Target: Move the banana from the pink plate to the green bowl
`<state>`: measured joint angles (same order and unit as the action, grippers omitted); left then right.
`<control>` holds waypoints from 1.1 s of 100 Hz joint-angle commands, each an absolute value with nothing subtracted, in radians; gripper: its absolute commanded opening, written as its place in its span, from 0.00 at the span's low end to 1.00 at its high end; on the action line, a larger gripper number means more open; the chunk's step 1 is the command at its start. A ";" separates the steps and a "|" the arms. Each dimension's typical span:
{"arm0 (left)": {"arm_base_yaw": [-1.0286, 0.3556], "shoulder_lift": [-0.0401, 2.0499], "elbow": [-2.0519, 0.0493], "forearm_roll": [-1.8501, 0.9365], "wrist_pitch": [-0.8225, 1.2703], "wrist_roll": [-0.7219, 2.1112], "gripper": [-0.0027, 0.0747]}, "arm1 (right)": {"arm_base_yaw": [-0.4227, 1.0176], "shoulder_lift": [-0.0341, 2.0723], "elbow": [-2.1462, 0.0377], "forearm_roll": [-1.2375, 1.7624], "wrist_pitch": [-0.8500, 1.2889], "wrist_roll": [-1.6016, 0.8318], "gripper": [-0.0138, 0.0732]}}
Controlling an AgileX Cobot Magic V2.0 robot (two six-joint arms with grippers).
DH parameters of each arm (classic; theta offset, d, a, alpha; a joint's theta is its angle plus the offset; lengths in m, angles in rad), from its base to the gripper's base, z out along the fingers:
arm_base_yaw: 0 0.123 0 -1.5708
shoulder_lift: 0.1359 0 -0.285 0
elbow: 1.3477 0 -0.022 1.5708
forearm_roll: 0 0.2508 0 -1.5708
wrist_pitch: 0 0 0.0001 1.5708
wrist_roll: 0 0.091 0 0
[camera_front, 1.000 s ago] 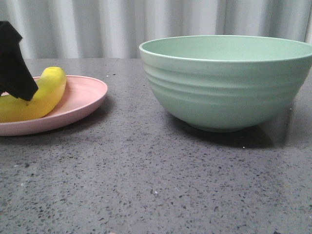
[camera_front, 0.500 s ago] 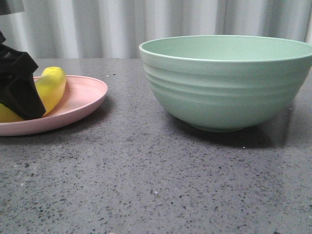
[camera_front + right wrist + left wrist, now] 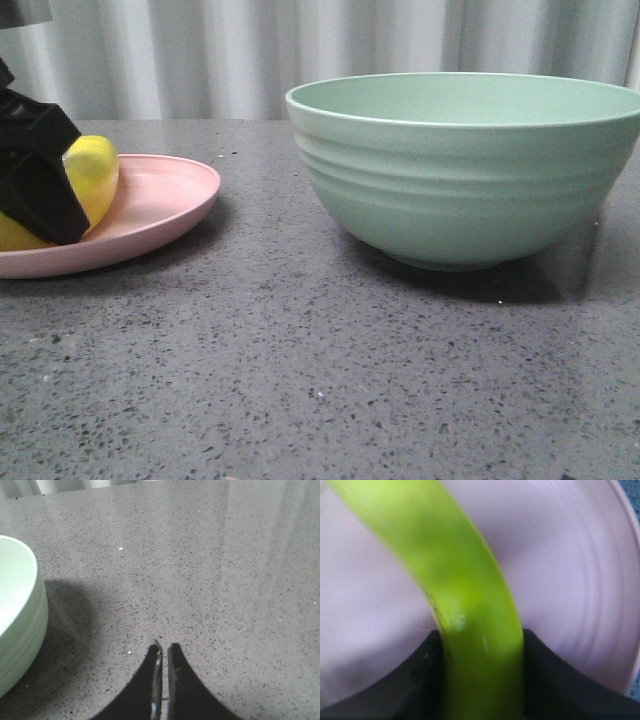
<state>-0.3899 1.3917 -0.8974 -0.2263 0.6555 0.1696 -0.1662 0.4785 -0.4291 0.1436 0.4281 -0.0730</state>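
Note:
The yellow banana lies on the pink plate at the far left of the front view. My left gripper is down on the plate, shut on the banana. In the left wrist view the banana runs between the two black fingers over the plate. The green bowl stands at the right, apart from the plate. My right gripper is shut and empty above the bare table, with the bowl's edge to one side of it.
The grey speckled table spreads in front of the plate and the bowl. A pale curtain hangs behind the table.
My left gripper has come down over the banana and closed on it. The banana's free end has turned and drawn in toward the gripper. The bowl has not moved.

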 commanded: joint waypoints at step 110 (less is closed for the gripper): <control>-0.892 1.277 -1.174 -0.299 0.705 0.197 0.01 | 0.190 0.695 -0.772 0.470 0.562 -0.123 0.51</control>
